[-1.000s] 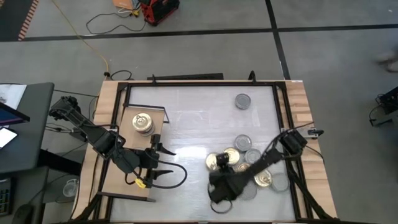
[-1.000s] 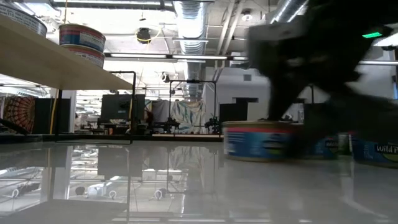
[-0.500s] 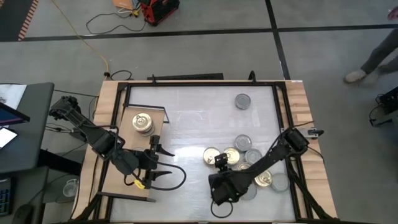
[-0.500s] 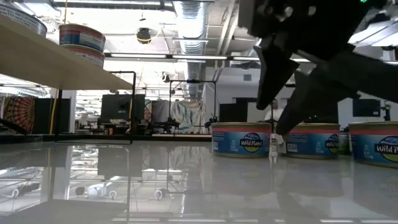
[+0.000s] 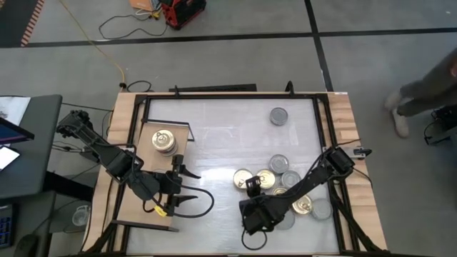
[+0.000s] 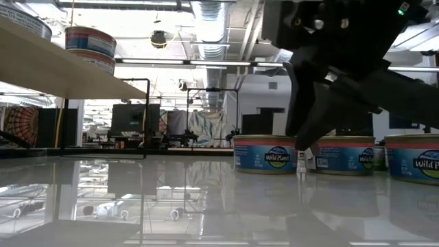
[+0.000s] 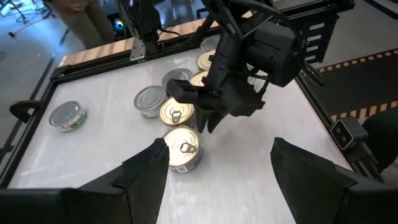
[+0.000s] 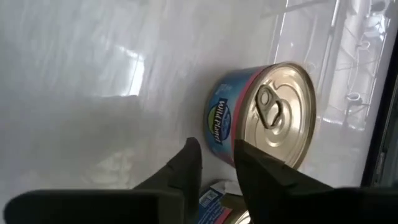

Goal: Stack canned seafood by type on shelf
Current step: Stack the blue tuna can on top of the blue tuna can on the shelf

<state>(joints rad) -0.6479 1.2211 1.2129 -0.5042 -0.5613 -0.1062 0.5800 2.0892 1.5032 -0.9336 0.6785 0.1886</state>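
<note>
Several canned seafood tins lie clustered (image 5: 280,187) on the white table's right half, gold and silver tops mixed. One silver tin (image 5: 278,116) stands alone farther back. Two stacked tins (image 5: 164,140) rest on the wooden shelf (image 5: 128,210) at the left. My right gripper (image 5: 251,184) hovers at the cluster's left edge, fingers part open with nothing between them, beside a gold-top tin (image 8: 267,115). My left gripper (image 5: 203,187) stands open over the shelf's right edge and holds nothing.
A black frame (image 5: 228,96) runs round the white table. In the low view the shelf (image 6: 62,72) stands raised above the tabletop. Bare white table lies between the shelf and the cluster. A person's leg (image 5: 421,89) shows on the floor beyond the table's right side.
My right gripper's fingers stood spread half a second ago and have now drawn closer, still part open, with nothing between them. A second ago it hung over the gold-top tin at the cluster's left edge; that tin now stands uncovered beside it. A person has walked past on the right.
</note>
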